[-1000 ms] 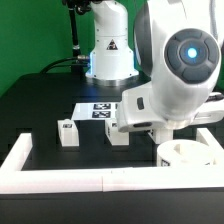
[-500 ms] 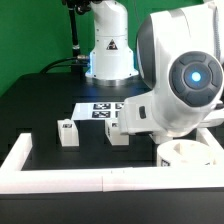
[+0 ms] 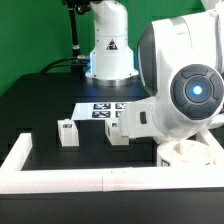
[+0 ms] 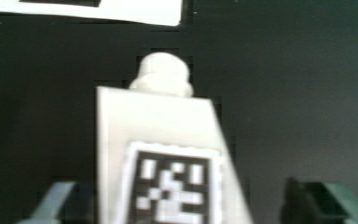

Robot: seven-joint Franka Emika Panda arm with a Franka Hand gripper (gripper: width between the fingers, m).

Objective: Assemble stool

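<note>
Wrist view only — leg block (image 4: 165, 140) between the gripper (image 4: 190, 203) jaws, seemingly untouched.

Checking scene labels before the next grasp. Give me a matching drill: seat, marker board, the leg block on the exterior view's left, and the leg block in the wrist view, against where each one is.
Things:
1. seat
2. marker board
3. left leg block
4. wrist-view leg block

Places:
A. between the two fingers, with a gap on each side
B. standing by itself on the table, on the exterior view's left
C. flat on the table in front of the robot base
D. on the exterior view's right, just behind the white wall

Pairs: 1-D, 2-C, 3-B, 4-A
</note>
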